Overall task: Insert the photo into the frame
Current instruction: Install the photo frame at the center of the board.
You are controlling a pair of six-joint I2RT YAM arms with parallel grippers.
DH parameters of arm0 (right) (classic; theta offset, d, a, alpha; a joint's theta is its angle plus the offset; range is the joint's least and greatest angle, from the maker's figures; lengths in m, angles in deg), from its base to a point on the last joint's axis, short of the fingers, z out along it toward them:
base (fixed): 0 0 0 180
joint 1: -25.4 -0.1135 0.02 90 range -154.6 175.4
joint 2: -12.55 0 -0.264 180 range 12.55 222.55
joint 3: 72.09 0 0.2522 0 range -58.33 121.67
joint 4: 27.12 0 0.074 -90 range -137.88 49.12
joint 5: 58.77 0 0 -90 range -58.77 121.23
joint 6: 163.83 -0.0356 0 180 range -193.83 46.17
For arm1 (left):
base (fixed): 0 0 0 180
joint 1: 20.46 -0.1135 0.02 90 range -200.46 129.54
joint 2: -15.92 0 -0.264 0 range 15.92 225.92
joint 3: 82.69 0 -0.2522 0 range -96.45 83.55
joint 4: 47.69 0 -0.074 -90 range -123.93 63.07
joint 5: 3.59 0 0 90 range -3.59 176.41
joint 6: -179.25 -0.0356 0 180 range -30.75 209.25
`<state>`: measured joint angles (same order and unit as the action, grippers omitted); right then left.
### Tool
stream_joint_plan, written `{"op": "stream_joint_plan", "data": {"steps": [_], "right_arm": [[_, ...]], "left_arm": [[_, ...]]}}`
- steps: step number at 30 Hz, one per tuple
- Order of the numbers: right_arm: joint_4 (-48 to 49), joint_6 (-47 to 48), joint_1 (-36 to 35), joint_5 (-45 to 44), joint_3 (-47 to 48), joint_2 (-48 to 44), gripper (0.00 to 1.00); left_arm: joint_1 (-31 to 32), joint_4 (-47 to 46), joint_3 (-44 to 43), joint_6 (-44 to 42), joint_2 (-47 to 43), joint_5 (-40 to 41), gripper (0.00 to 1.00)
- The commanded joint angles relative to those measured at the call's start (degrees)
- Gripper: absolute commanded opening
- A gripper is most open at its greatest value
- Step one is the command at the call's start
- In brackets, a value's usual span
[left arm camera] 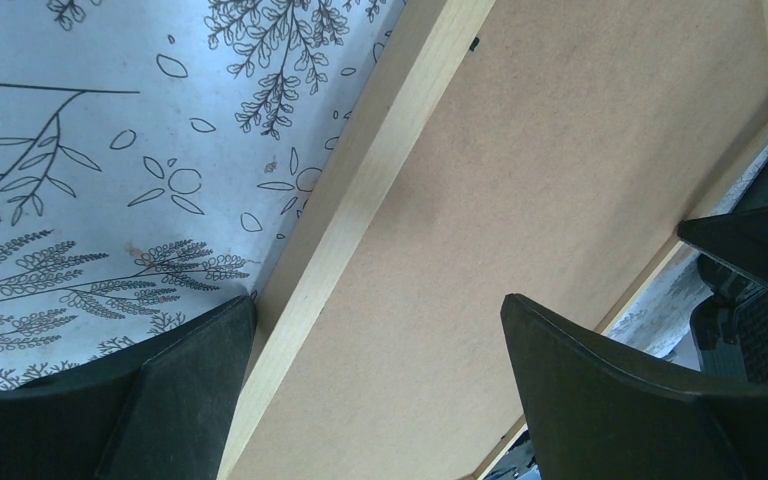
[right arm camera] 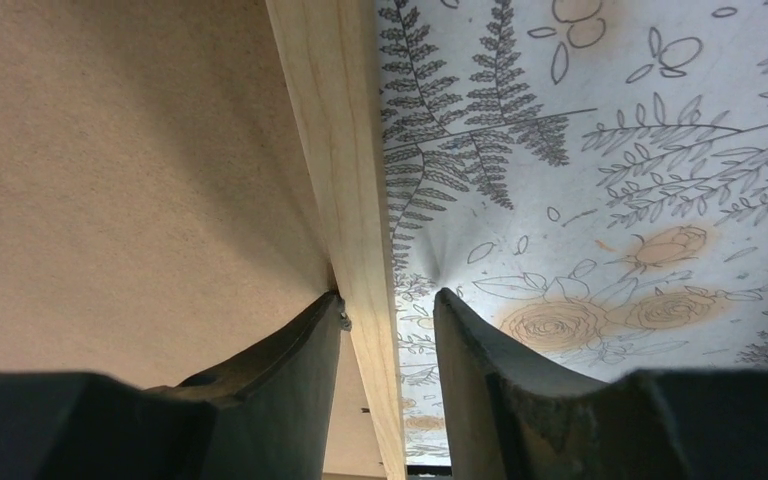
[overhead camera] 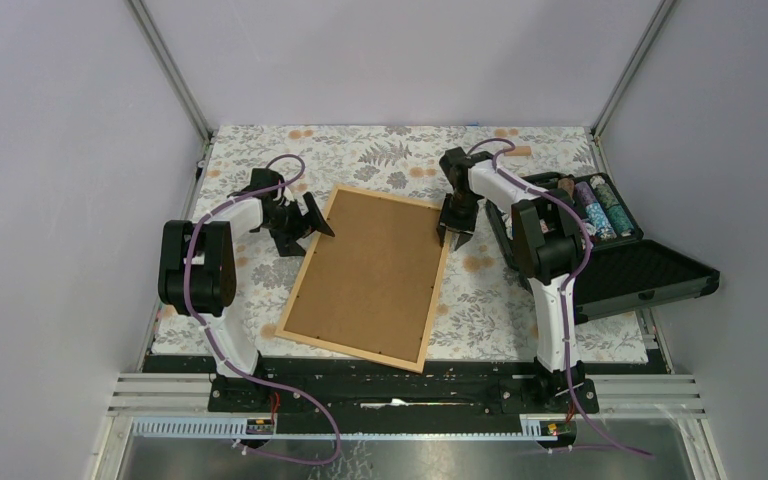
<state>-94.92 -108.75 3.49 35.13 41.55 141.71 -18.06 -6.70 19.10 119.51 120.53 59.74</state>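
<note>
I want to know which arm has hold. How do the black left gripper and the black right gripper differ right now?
The left gripper has jaws wide apart; the right gripper has them narrow. The left gripper is at the left rail of the light wooden frame; the right gripper is at the opposite rail. Both straddle a rail beside the brown backing board, and neither is clamped: a gap shows at the right gripper's outer finger.

The thin light-wood rectangular frame [right arm camera: 345, 150] was laid flat, back upward, its rail set between the right claw's [right arm camera: 388, 300] parted jaws.
</note>
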Motion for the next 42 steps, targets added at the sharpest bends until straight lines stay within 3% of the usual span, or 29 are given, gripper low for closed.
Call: {"op": "stream_joint_plan", "data": {"steps": [1, 10, 17, 21, 26, 29, 35, 42], "right_arm": [[11.71, -3.00, -2.91, -5.58, -5.26, 9.46, 0.48], [14.67, -2.76, -3.04, -1.67, -3.61, 8.72, 0.51], [15.54, 0.77, -2.93, 5.05, 0.42, -1.27, 0.61], [15.47, 3.21, -2.64, 4.07, -2.29, -7.64, 0.73], [17.14, 5.26, -2.36, 4.70, -10.19, -12.96, 0.74], [18.88, 9.75, -2.41, 3.54, -13.39, -15.46, 0.77], [31.21, 20.67, -0.94, -2.99, -16.26, -16.98, 0.75], [31.47, 32.60, -0.46, -2.65, -2.91, -7.96, 0.80]], "left_arm": [[2.55, -2.11, 2.88, 0.25, 2.02, -2.78, 0.98], [2.88, -1.59, 2.87, -0.31, 1.64, 0.44, 0.98], [3.41, -0.77, 2.47, -1.10, 0.41, 2.80, 0.99], [3.41, -0.21, 1.95, -1.63, -0.60, 4.00, 0.99], [4.10, 1.05, 1.06, -3.41, -5.28, 8.01, 0.99], [7.13, 5.62, -0.39, -5.20, -11.95, 19.42, 0.99], [12.98, 9.84, 6.50, -0.13, -24.00, 25.24, 0.99], [27.67, 16.95, 15.80, 13.76, -39.84, 27.19, 0.99]]}}
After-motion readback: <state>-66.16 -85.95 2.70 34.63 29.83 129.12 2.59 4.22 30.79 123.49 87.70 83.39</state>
